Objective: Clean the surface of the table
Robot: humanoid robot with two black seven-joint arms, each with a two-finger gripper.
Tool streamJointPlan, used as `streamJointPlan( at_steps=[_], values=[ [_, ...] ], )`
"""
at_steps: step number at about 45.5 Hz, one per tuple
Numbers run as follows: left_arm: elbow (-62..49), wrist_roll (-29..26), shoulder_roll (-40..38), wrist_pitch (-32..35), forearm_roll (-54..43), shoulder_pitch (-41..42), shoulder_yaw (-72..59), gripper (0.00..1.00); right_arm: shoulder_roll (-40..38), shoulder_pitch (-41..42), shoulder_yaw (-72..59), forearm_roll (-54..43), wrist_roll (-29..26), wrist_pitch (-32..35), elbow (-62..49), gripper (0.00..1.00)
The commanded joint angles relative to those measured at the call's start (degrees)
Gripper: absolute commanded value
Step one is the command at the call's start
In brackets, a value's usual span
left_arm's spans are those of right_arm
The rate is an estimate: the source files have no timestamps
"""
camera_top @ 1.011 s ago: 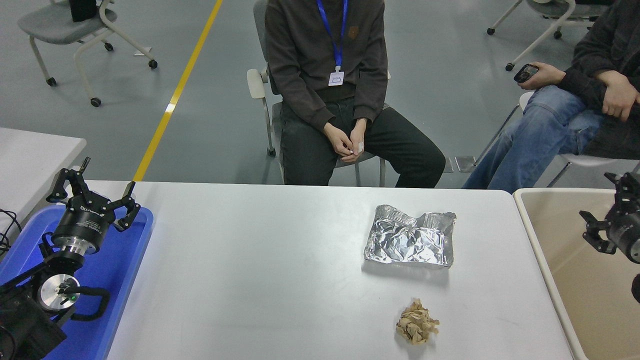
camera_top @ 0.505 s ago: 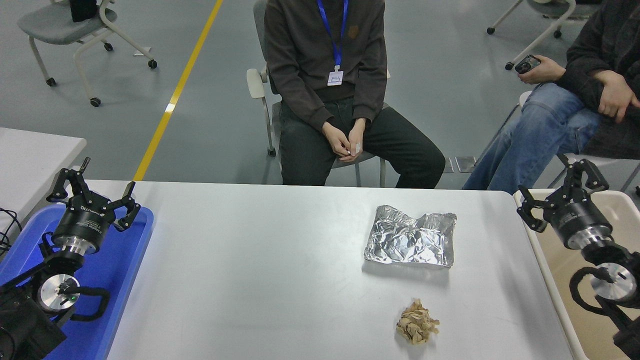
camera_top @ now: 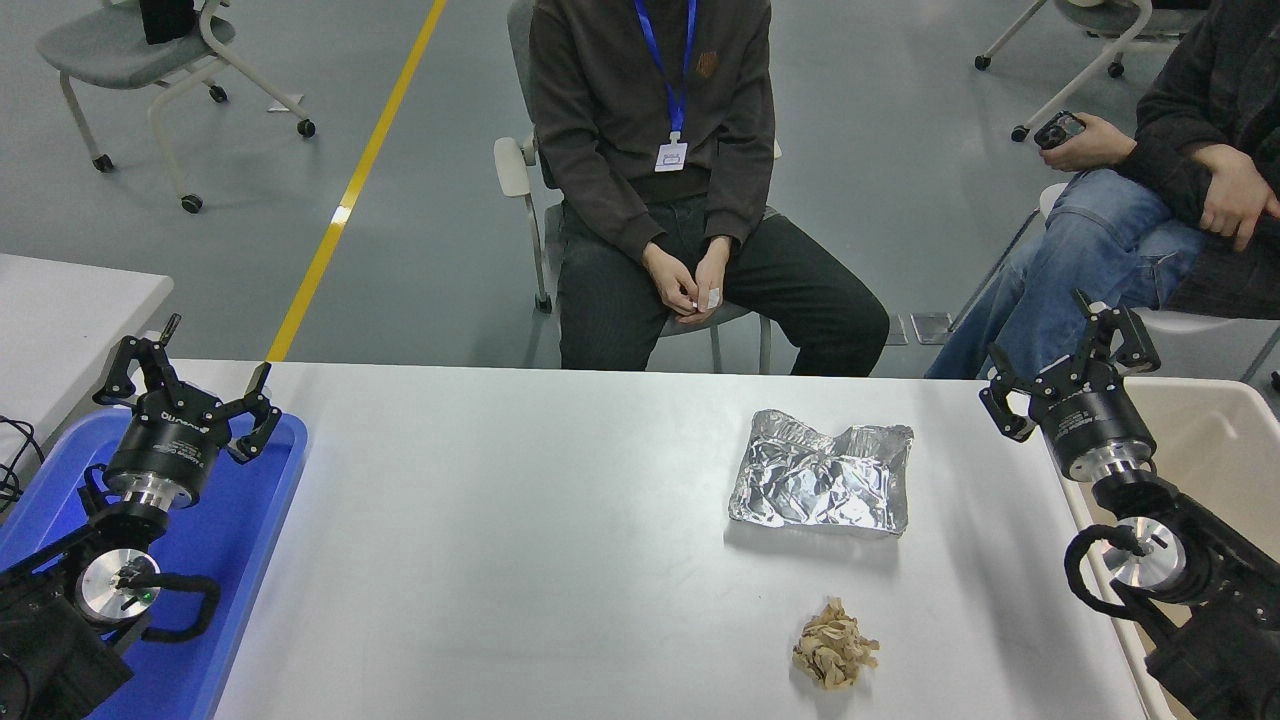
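Note:
The table surface (camera_top: 520, 540) is a wide, plain grey-white top. On its right half lies a crumpled sheet of silver foil (camera_top: 822, 480), and nearer me a small wad of tan scraps (camera_top: 835, 645). My right gripper (camera_top: 1068, 355) is open and empty, held above the table's far right corner, to the right of the foil and well apart from it. My left gripper (camera_top: 188, 370) is open and empty, parked over the blue tray at the lower left.
A blue plastic tray (camera_top: 250, 540) lies on the table's left end. A beige bin (camera_top: 1210, 440) stands off the right edge. One person sits at the far side, another at the top right with a phone. A smaller white tabletop (camera_top: 60, 320) is at the left.
My right arm has come in from the right edge, moving left and away from me, from over the beige bin to the table's far right corner. The left arm has stayed still.

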Motion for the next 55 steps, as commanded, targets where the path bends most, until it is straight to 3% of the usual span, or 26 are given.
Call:
streamJointPlan(
  at_steps=[1,21,32,38,49,55],
  values=[
    [0.04,0.01,0.0,0.0,-0.01,0.0,0.0,1.0,0.29,-0.2,-0.23,-3.01,2.79,-1.41,-2.65,1.0],
    [0.04,0.09,0.0,0.0,-0.01,0.0,0.0,1.0,-1.29,-2.14,-2.78,-4.77,3.32,-1.23,-1.24,1.0],
    [0.04,0.1,0.0,0.0,-0.01,0.0,0.0,1.0,-7.96,-0.73,-10.59,-4.77,-5.9,-5.54,8.33,1.0],
    [-0.04,0.1,0.0,0.0,-0.01,0.0,0.0,1.0,-12.89,4.53,-21.65,-5.39,-8.46,-8.61,12.56,1.0],
    [0.04,0.1,0.0,0.0,-0.01,0.0,0.0,1.0,-18.16,19.29,-44.95,-6.0,-9.07,-8.27,14.93,1.0],
    [0.04,0.1,0.0,0.0,-0.01,0.0,0.0,1.0,-19.57,26.15,-55.68,-8.2,-12.14,-8.18,19.06,1.0]
  ],
)
